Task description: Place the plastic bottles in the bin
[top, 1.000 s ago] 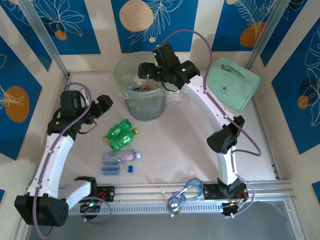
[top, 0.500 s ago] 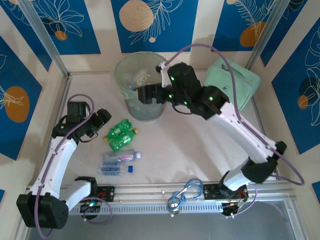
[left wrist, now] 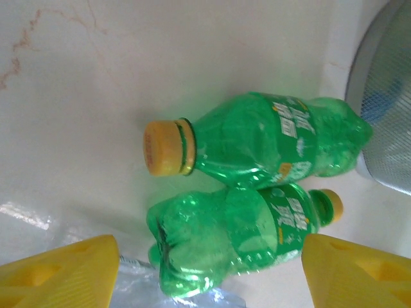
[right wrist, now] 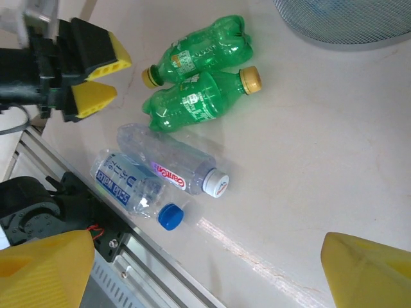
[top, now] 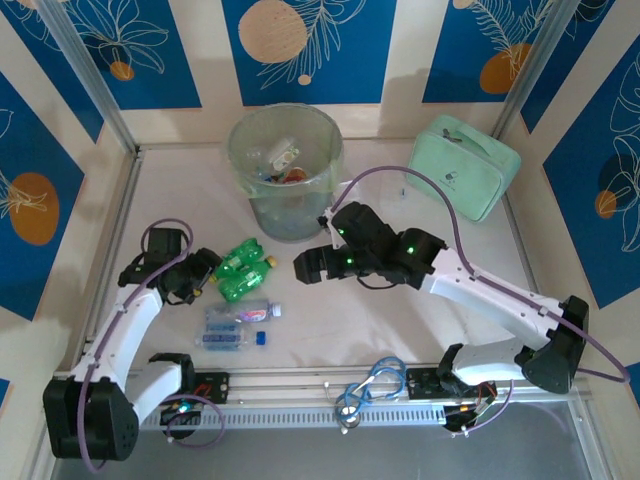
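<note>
Two green plastic bottles lie side by side left of centre, and two clear ones lie just nearer the front rail. My left gripper is low at the green pair's left end. In the left wrist view its yellow fingers stand open on either side of the nearer green bottle, with gaps on both sides. The other green bottle lies just beyond. My right gripper hovers open and empty over mid-table, looking down on the green bottles and clear bottles. The bin stands behind, with several bottles inside.
A mint-green soft case rests at the back right. A coil of blue cable sits on the front rail. The bin's wall is close beyond the green bottles. Open tabletop lies between the bottles and the right arm.
My right arm has swung off the bin and come down over mid-table. My left gripper has dropped toward the green bottles and its jaws have narrowed.
</note>
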Robot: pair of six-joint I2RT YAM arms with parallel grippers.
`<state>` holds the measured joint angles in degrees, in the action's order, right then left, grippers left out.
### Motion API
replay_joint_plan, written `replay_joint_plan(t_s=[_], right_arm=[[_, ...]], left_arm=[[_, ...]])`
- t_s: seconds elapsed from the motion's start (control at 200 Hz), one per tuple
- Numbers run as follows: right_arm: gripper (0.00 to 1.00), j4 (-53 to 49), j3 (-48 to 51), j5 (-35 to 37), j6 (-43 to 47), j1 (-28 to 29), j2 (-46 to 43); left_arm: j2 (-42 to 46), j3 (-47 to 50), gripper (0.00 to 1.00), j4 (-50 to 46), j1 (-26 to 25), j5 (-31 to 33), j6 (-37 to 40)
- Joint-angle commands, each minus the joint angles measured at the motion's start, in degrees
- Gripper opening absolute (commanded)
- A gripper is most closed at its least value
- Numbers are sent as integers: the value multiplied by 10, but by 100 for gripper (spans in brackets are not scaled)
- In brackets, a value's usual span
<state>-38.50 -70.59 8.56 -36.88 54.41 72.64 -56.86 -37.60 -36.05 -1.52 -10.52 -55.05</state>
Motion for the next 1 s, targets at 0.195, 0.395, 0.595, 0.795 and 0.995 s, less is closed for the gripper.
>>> replay_joint_plan(t_s=[0.195, 0.395, 0.595, 0.795, 0.995], right_arm=[[91, 29, -4, -1, -18, 10, -9], [91, 21, -21, -1, -11, 10, 5], [91, 14, -29, 5, -8, 10, 6], [91, 13, -31, 4, -9, 10, 9], [91, 10, -39, 3, -7, 10, 17]], left_arm=[[-24, 67, 68, 125, 57, -73, -119], [-41, 77, 65, 138, 61, -72, -142], [-58, 92, 64, 155, 65, -74, -169], [-92, 99, 63, 203, 66, -95, -194], [-120, 96, 61, 233, 67, -98, -205]])
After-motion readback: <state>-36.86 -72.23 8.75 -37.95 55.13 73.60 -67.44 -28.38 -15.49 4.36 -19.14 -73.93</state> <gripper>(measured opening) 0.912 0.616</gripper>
